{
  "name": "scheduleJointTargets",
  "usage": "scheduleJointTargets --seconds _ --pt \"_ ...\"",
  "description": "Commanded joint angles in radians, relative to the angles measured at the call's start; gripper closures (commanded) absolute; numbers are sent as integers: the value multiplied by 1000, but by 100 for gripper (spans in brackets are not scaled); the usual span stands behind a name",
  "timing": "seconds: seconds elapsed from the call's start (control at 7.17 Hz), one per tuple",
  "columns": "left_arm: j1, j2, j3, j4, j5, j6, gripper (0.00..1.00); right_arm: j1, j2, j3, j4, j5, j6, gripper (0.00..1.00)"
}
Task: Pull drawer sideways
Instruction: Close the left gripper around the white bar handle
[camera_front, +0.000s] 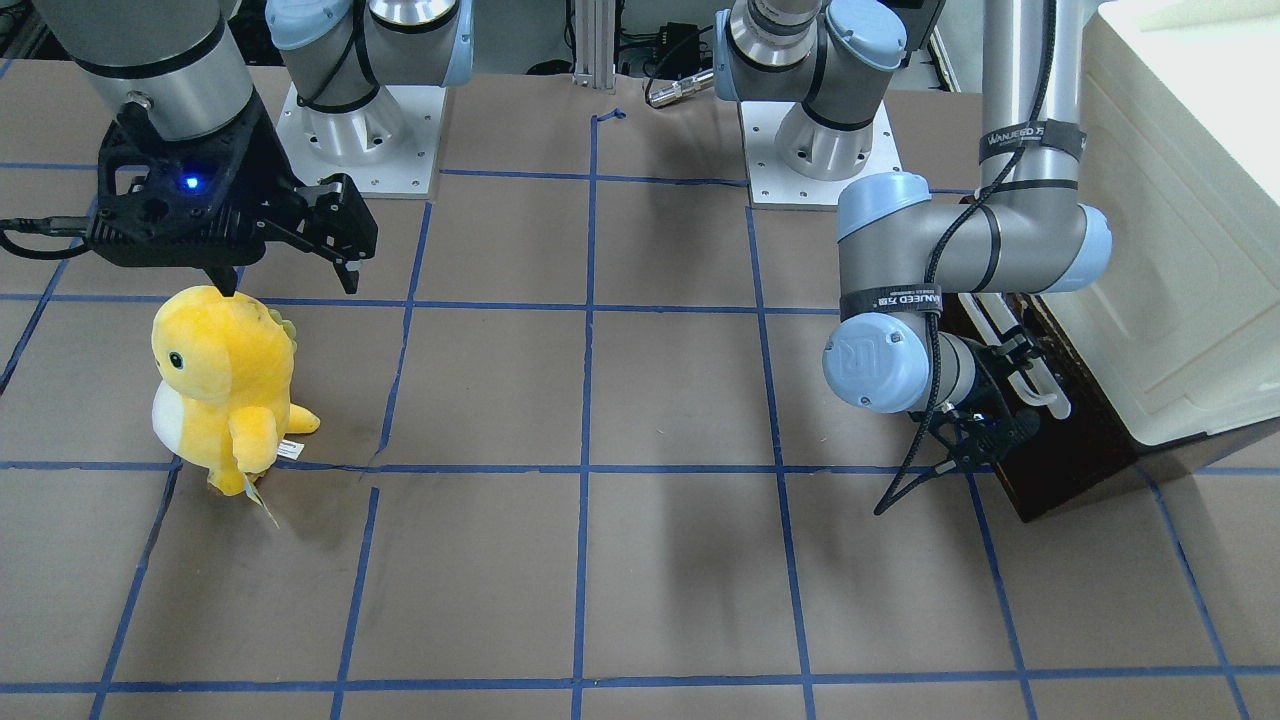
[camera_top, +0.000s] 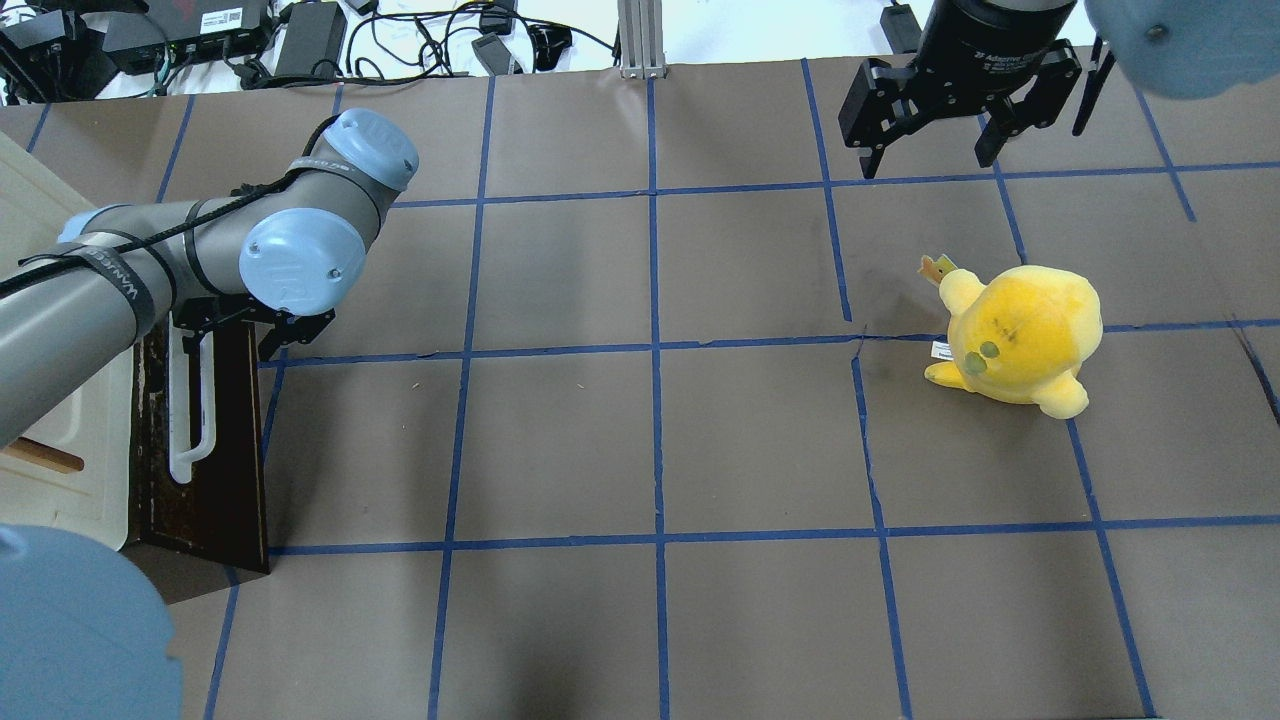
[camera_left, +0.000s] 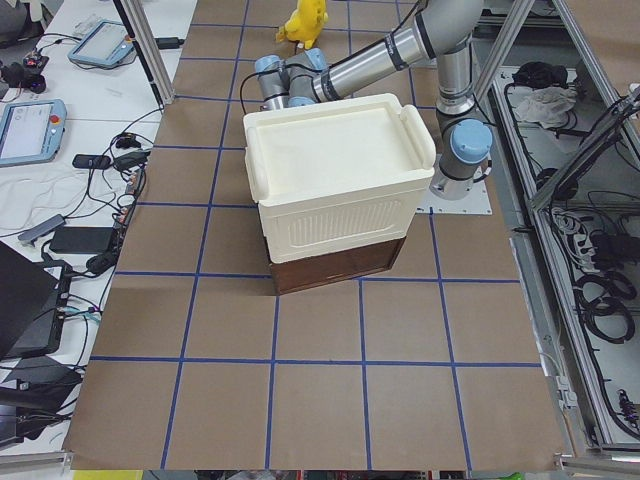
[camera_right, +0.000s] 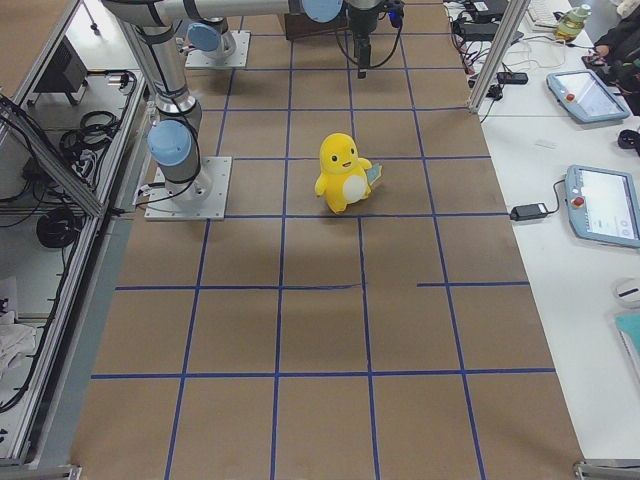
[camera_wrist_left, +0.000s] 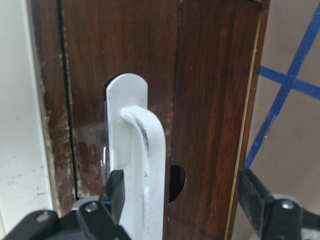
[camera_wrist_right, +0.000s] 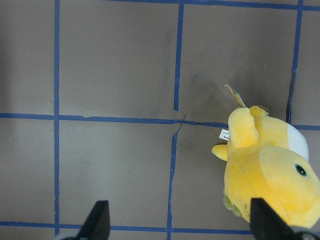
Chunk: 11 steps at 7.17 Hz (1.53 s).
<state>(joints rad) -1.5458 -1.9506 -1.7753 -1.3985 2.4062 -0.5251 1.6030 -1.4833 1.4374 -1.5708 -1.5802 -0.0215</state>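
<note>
The drawer (camera_top: 225, 470) has a dark brown front and a long white bar handle (camera_top: 187, 420). It sits at the bottom of the cream-white cabinet (camera_top: 60, 480) at the table's left end, its front close against the cabinet. It also shows in the front-facing view (camera_front: 1065, 460). My left gripper (camera_top: 235, 330) is open at the far end of the handle. In the left wrist view the handle (camera_wrist_left: 145, 150) runs between the two black fingers (camera_wrist_left: 116, 192) without either pressing on it. My right gripper (camera_top: 927, 160) is open and empty, above the table beyond a yellow plush.
A yellow plush toy (camera_top: 1020, 335) stands on the right half of the table, also in the right wrist view (camera_wrist_right: 270, 175). The cabinet (camera_left: 340, 190) is tall and blocks the table's left end. Blue tape lines grid the brown table (camera_top: 650, 440).
</note>
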Motion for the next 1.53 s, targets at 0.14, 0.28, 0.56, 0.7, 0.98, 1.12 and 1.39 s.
scheduleJointTargets --seconds 0.14,0.28,0.56,0.7,0.98,1.12,1.39 --pt "0 1 -6 -2 -6 0 30 0 0 0 0 0 0 0" --pt "1 2 -6 -23 -1 2 32 0 0 0 0 -1 0 0" --pt "3 4 -6 -30 2 2 32 0 0 0 0 -1 0 0" --pt "3 4 -6 -30 2 2 32 0 0 0 0 0 0 0" --pt "3 9 -6 -37 2 2 40 0 0 0 0 -1 0 0" --pt "7 9 -6 -39 2 2 46 0 0 0 0 -1 0 0" --pt "13 15 -6 -53 2 4 47 0 0 0 0 -1 0 0"
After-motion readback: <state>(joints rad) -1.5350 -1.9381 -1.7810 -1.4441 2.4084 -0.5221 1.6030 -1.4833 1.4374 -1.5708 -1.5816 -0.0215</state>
